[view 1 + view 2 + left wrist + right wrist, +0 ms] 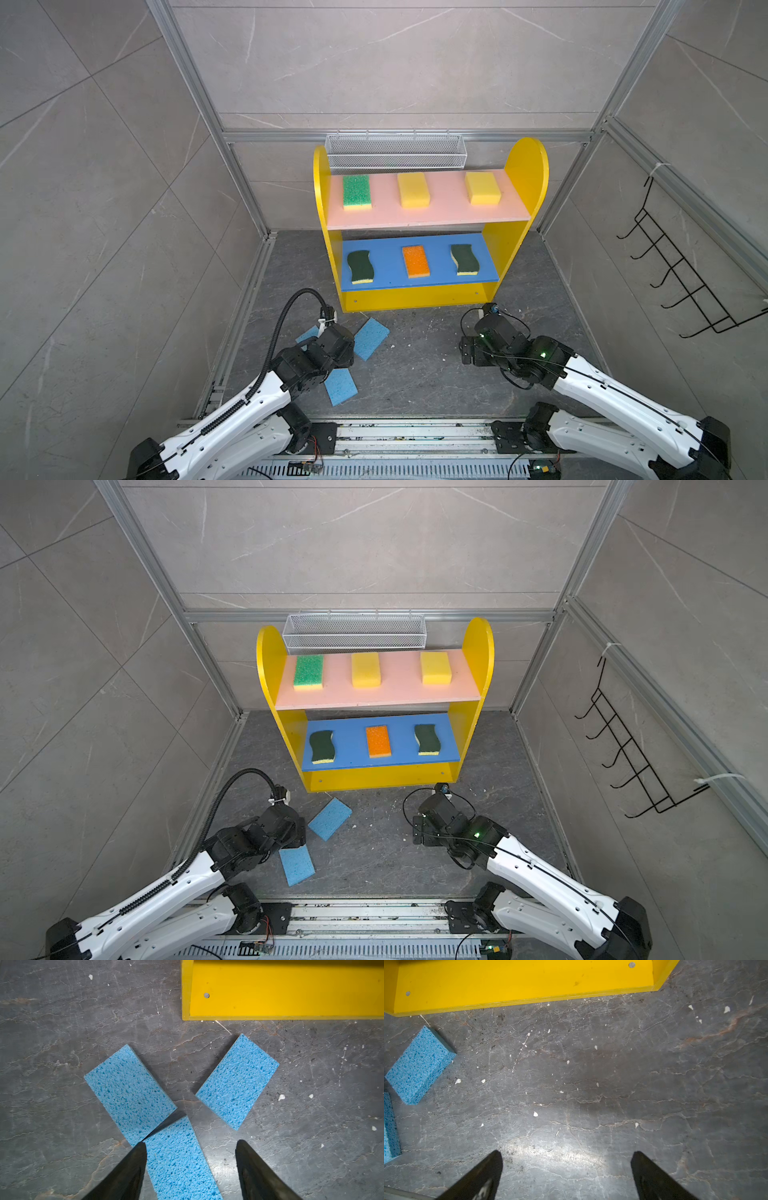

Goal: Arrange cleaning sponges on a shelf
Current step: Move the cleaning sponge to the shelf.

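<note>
Three light-blue sponges lie on the floor at about 8 o'clock in both top views, in front of the shelf (525,174) at 12 o'clock. The left gripper (190,1141) hangs over the nearest blue sponge (178,1159) with its jaws apart, not yet gripping. The main risk is a double pick. One fingertip sits right where this sponge meets the second blue sponge (129,1093), so closing could pinch or drag both. A lesser risk is that so thin a slab buckles or slips out. The third blue sponge (238,1081) lies apart, toward 2 o'clock of the grasp. The right gripper (566,1151), at 4 o'clock, is spread wide over bare floor.

The shelf holds six sponges. On the pink upper board (449,208) are a green-topped sponge (356,190) and two yellow blocks (412,189) (483,187). On the blue lower board (390,266) an orange-topped sponge (415,261) sits between two dark-green wavy sponges (360,267) (465,258). The white mesh basket (395,156) behind shows nothing inside.
</note>
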### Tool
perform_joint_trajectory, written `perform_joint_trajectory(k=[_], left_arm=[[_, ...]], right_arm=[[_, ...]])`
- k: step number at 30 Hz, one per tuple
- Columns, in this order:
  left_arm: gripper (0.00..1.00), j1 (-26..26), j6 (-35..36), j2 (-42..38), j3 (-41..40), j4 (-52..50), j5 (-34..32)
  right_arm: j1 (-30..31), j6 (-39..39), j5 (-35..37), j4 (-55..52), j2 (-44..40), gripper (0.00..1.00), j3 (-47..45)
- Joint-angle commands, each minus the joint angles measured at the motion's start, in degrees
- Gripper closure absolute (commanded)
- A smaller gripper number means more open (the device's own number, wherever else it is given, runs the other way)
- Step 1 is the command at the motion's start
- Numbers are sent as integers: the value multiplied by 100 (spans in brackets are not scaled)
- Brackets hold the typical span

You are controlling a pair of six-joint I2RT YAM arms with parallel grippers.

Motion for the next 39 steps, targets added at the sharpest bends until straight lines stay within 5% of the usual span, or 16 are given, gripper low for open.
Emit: perform_joint_trajectory(k=[1,5,11,22,39], left_arm=[[31,-230,-58,311,317,351,-182],[31,-742,113,936,1058,426,-1237],[21,-651,585,1876,2010,1024,-1803],[16,219,811,3561,3582,1069,-1521],[14,777,1072,4420,3661,1890,-1179]], right_arm=[[33,81,-7,73,-83,1,-94],[34,40,14,107,-62,1,-103],[33,-80,27,109,-104,1,-104],[36,-378,195,-1,-127,0,9],[31,-613,309,61,172,0,221]])
